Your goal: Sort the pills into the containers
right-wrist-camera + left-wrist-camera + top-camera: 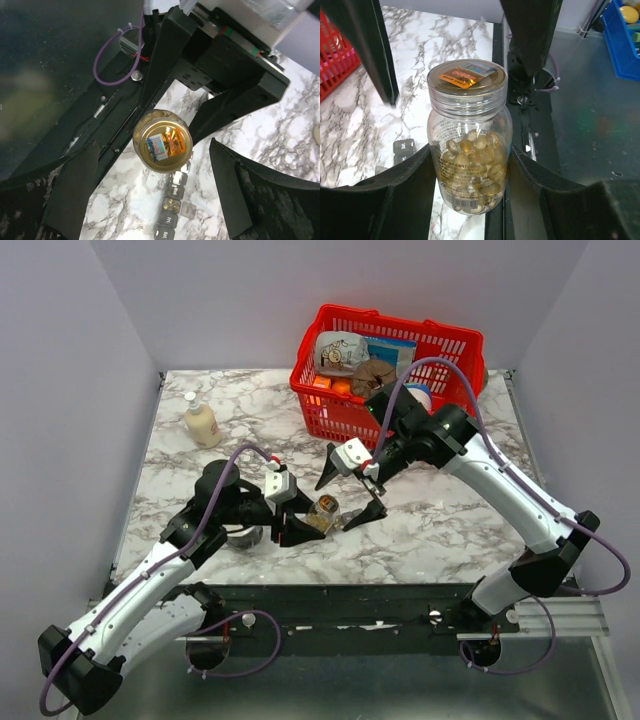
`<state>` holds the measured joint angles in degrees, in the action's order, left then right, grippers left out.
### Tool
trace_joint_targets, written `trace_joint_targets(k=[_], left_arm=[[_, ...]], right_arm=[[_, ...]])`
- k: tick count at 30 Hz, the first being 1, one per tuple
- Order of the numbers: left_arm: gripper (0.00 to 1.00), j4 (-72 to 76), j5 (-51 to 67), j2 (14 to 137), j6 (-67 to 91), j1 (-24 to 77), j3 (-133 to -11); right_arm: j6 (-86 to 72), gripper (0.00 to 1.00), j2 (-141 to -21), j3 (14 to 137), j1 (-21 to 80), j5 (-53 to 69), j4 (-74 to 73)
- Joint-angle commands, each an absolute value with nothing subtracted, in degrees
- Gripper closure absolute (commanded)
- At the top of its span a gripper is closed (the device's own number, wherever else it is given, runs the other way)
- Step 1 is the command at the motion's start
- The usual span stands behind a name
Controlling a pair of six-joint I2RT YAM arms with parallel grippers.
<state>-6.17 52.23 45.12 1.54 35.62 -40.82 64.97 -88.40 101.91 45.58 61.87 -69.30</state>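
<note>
**While the left gripper [308,523] holds the small clear plastic bottle [468,125], the right gripper [332,508] stands wide**

Because the left fingers [395,200] press it from both sides, the bottle with its gold lid [162,147] is upright over the white marbled table [450,520]. Tan-brown pills [472,155] fill its lower half. The right gripper surrounds the lid without touching it. The dark grey strip organiser [170,212] lies just beside the bottle.

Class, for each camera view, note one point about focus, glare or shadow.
Top external view: even light, faint shadows on the white marbled table. Left wrist view: the small clear plastic bottle of amber pills is sharp, its gold-topped lid glinting, the left hand's fingers softer. Right wrist view: lid sharp, right hand's fingers dark and blurred.
</note>
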Motion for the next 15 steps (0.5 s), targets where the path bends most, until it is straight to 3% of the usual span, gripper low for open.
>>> trace_joint_targets(k=[1,9,12,13,15], left_arm=[[1.0,-5.2,58.3,46.6,1.1,35.3,-43.6],[1.0,-6.2,56.5,46.8,0.3,35.2,-43.4],[1.0,-6.2,54.3,46.7,0.4,35.2,-43.7],[1.0,-6.2,53.7,46.6,0.4,35.3,-43.8],[1.0,-5.8,51.1,45.9,0.6,35.2,-43.8]], right_arm=[[65.1,0.05,-88.8,101.3,47.6,62.8,-69.1],[60.6,0.26,-90.3,102.4,48.6,61.4,-68.6],[58.8,0.39,-90.6,102.4,48.9,60.5,-67.9],[58.0,0.48,-90.7,102.0,48.9,59.9,-66.7],[55.3,0.54,-90.7,101.4,49.0,59.0,-65.5]])
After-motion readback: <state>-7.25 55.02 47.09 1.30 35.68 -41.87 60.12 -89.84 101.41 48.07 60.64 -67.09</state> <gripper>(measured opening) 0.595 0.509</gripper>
